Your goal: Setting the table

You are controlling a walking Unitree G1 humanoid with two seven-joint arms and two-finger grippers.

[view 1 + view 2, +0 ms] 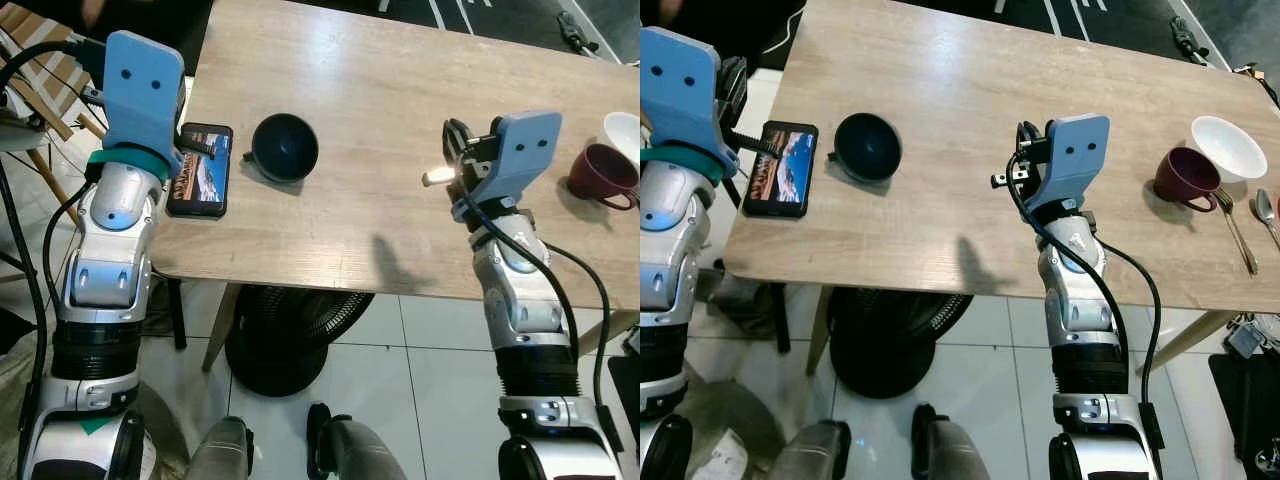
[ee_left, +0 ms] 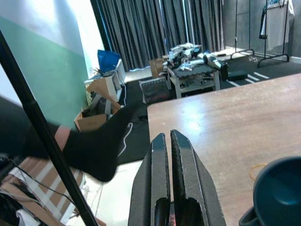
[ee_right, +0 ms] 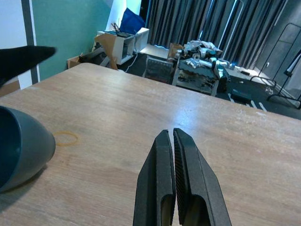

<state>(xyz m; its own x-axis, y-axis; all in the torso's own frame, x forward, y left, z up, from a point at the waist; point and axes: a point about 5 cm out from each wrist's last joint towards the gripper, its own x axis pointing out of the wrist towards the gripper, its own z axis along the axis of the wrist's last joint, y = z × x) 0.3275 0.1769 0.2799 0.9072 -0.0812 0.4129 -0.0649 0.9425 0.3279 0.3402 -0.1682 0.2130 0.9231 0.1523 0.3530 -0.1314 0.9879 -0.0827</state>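
A dark blue cup [image 1: 285, 147] lies on its side on the wooden table [image 1: 380, 90], left of middle. At the table's right end are a maroon cup [image 1: 1185, 175], a white bowl [image 1: 1230, 147], a fork [image 1: 1238, 235] and a spoon [image 1: 1267, 210]. My left gripper [image 2: 167, 135] is shut on nothing. It hovers at the table's left edge, and the blue cup [image 2: 277, 193] lies just beyond it. Over the table's middle, my right gripper [image 3: 169, 132] is also shut and empty, with the blue cup [image 3: 19, 146] off to its side.
A phone [image 1: 200, 168] lies by the table's left edge, next to the blue cup. A rubber band [image 3: 65, 137] lies on the wood near the cup. Under the table stands a black fan base [image 1: 290, 335]. A folding chair [image 1: 40, 60] is at the left.
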